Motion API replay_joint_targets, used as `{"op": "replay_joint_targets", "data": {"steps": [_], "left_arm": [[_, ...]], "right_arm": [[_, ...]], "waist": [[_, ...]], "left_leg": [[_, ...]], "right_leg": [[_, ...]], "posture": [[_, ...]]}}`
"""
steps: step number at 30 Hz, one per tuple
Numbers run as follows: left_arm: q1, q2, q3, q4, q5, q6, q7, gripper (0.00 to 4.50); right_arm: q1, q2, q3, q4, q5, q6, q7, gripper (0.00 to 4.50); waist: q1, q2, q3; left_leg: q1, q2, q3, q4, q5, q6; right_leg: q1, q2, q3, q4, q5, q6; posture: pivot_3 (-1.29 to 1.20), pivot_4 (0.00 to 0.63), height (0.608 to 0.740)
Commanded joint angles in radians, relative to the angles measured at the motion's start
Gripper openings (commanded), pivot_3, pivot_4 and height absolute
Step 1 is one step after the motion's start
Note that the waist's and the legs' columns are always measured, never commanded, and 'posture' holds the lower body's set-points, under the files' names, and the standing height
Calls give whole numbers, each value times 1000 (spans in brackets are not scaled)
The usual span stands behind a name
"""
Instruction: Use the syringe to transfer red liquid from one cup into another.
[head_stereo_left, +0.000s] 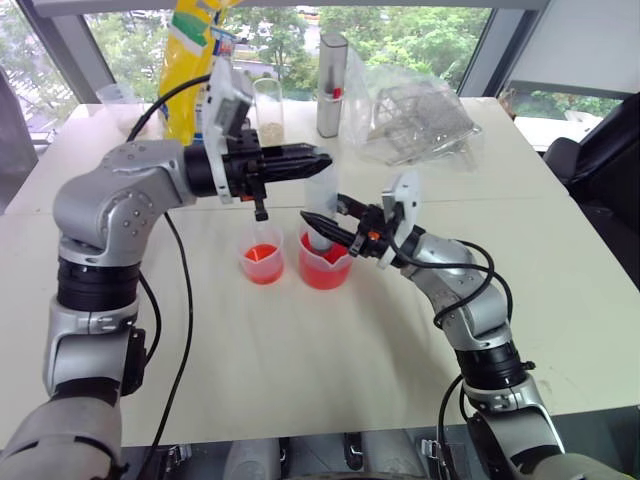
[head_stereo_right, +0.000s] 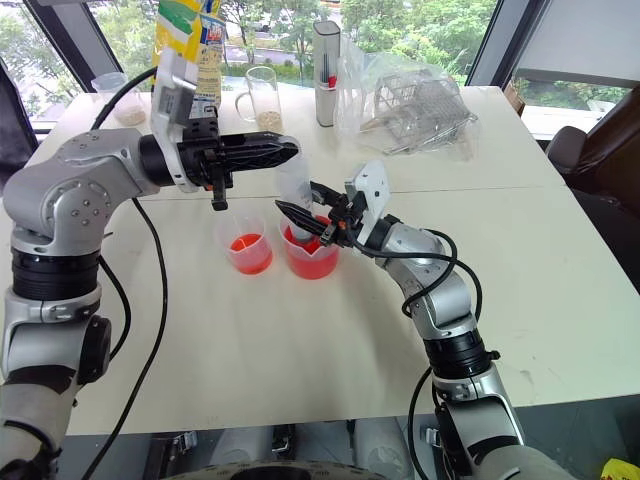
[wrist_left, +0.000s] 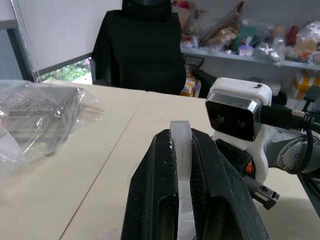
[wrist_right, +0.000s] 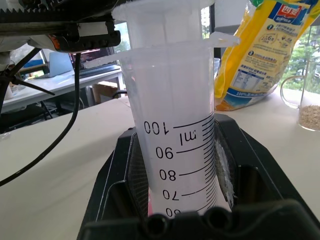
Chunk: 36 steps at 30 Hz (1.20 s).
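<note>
Closest to me is the right gripper (head_stereo_left: 318, 224), jaws clamped round the fat barrel of the syringe (head_stereo_left: 322, 196) (you can read the graduation marks right between them in the wrist view). It holds the syringe upright with the lower end down in the bigger spouted beaker (head_stereo_left: 324, 262), which sits mid-counter, a bit toward the window edge. The left gripper (head_stereo_left: 318, 160) comes in level from the side, jaws pinched shut on the plunger top (wrist_left: 180, 145).

So I'd say we're at the draw-up step: tip down in the red liquid (head_stereo_left: 322, 270), plunger about to be worked. Can't tell how much has gone into the barrel.

The smaller cup (head_stereo_left: 262, 256) stands just beside the beaker and already has some red in it.

Next up, I reckon: pull the plunger straight up while the right keeps the barrel steady, then lift clear and shift over to the small cup without dripping.
</note>
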Motion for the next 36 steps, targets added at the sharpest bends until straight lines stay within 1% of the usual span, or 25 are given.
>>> {"op": "replay_joint_targets", "data": {"steps": [1,22,36], "left_arm": [[-74,7,73,-16,-25,-29,21,25],[-89,-2,77,-17,-27,-29,34,25],[-72,2,73,-33,-45,-24,44,25]], "right_arm": [[26,-9,35,16,-8,11,32,1420],[21,-10,32,13,-5,17,32,1420],[-19,2,7,-7,1,21,6,1420]], "waist": [[0,0,0],[0,0,0],[0,0,0]], "left_leg": [[0,0,0,0,0,0],[0,0,0,0,0,0],[0,0,0,0,0,0]], "right_leg": [[0,0,0,0,0,0],[0,0,0,0,0,0],[0,0,0,0,0,0]], "posture": [[0,150,740],[0,150,740],[0,150,740]]}}
